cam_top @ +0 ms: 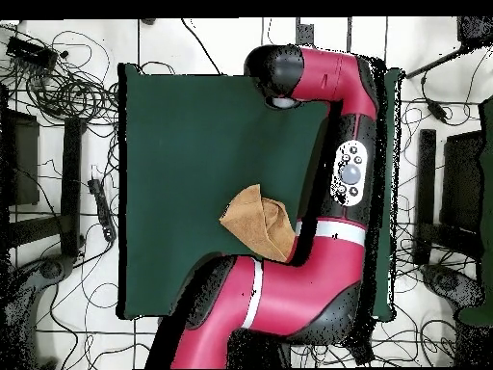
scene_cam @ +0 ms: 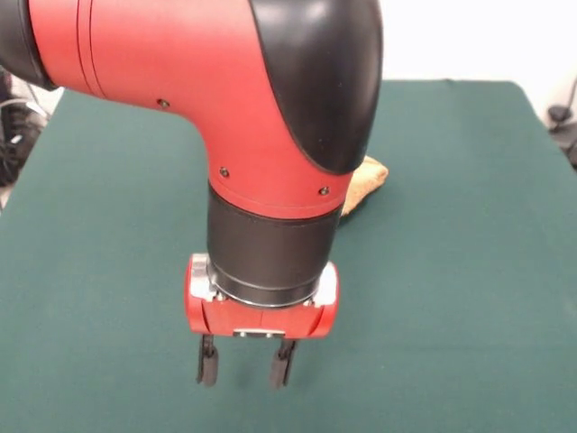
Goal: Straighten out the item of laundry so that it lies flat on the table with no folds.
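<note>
The towel is a small golden yellow-orange cloth lying bunched and folded on the dark green table. In the front view only a corner of the towel shows behind the arm. My gripper hangs low over the near part of the table, far from the towel, with its two dark fingers spread apart and nothing between them. In the overhead view the gripper is hidden under the black wrist end of the arm.
The red and black arm stretches across the right part of the table and covers one edge of the towel. Cables and dark equipment lie on the floor around the table.
</note>
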Robot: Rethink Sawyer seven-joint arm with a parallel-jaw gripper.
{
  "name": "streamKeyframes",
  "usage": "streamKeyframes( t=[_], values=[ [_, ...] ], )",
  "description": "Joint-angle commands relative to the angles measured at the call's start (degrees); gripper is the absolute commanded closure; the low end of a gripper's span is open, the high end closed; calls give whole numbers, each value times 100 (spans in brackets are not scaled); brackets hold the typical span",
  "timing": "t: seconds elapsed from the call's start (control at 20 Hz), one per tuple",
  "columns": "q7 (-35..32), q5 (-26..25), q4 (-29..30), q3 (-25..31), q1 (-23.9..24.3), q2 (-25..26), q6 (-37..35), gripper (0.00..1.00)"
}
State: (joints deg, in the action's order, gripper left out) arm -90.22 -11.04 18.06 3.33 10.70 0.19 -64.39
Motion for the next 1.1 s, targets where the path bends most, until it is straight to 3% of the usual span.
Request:
streamKeyframes(
  t=[0.05,0.25,0.8,1.1],
  values=[
    [-1657,149,1571,-52,-199,-322,96,0],
    [-1759,237,1846,-64,-202,-549,24,0],
    [-1785,437,1689,-40,-305,-508,-117,0],
    [-1810,421,1352,-50,-308,-239,-91,0]
  ],
)
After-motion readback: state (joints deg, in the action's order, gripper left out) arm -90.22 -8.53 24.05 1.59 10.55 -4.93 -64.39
